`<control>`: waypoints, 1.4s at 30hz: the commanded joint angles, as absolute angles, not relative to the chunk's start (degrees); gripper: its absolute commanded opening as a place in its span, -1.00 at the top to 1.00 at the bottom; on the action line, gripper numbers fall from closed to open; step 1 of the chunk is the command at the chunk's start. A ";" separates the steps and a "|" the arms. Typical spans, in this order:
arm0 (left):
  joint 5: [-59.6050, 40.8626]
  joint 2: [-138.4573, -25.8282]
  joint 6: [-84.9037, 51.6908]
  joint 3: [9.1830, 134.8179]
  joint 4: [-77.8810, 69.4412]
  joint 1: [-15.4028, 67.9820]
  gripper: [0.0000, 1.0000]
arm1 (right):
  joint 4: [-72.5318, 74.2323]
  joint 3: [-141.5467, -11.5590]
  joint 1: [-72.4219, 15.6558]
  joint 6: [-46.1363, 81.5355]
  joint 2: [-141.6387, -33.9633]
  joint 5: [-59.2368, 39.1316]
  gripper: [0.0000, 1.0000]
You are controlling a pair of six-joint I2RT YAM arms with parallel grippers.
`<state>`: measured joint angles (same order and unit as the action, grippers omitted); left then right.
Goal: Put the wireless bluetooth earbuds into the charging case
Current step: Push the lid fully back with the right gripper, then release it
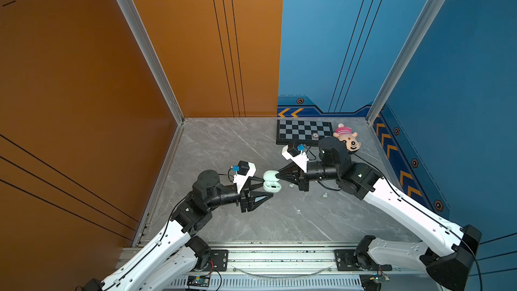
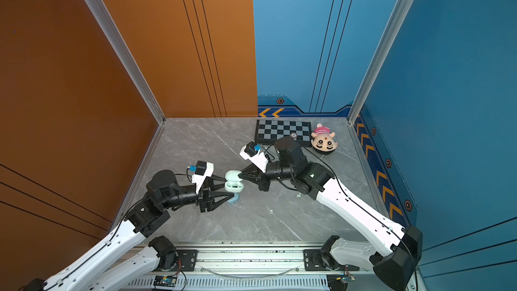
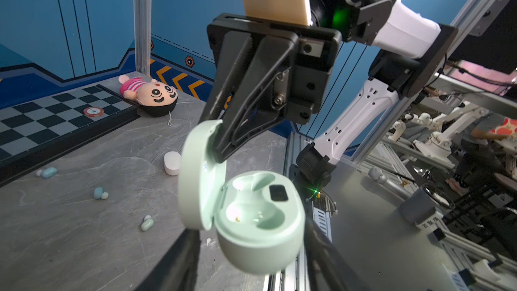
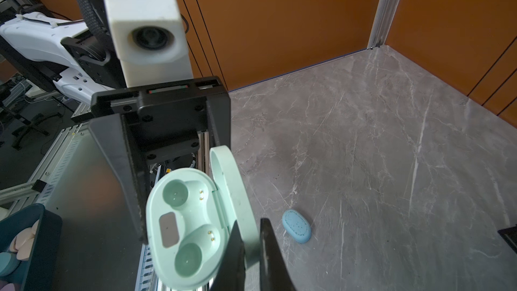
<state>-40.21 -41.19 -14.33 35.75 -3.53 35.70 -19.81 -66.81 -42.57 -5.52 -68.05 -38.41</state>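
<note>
The mint green charging case point(image 1: 272, 186) hangs open above the table, both wells empty point(image 4: 181, 219). My right gripper point(image 1: 277, 176) is shut on its raised lid point(image 4: 223, 174), seen in the left wrist view pinching the lid's edge point(image 3: 195, 163). My left gripper point(image 1: 268, 188) is open with the case's base point(image 3: 260, 247) between its spread fingers point(image 3: 179, 261). Loose earbuds point(image 1: 324, 195) lie on the table: a pale blue one point(image 3: 49, 172), another blue one point(image 3: 98, 193) and a mint one point(image 3: 147, 223). In a top view two show under the right arm point(image 1: 291, 185).
A shut pale blue case point(image 4: 296, 225) lies on the table under the left gripper, and a white case point(image 3: 172, 163) beyond the mint one. At the back right are a chessboard point(image 1: 303, 131) with a chip point(image 1: 315, 135) and a plush doll point(image 1: 347, 137). Walls close three sides.
</note>
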 commanded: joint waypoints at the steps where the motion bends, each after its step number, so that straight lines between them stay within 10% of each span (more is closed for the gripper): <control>1: -37.11 -39.82 -15.12 36.92 -4.56 36.16 -0.63 | -17.05 -66.14 -42.60 -6.69 -65.86 -35.69 1.00; 18: -28.97 -38.48 -3.03 46.19 10.11 34.99 -0.75 | -19.25 -66.10 -49.26 -17.57 -64.16 -21.18 1.00; 42: -26.62 -44.47 -1.72 50.02 13.28 35.68 1.00 | -17.55 -65.92 -52.43 -13.56 -65.74 -21.47 0.90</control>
<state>-28.29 -44.49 -0.03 48.47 12.99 35.70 -18.81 -66.02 -51.59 -14.98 -65.47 -20.73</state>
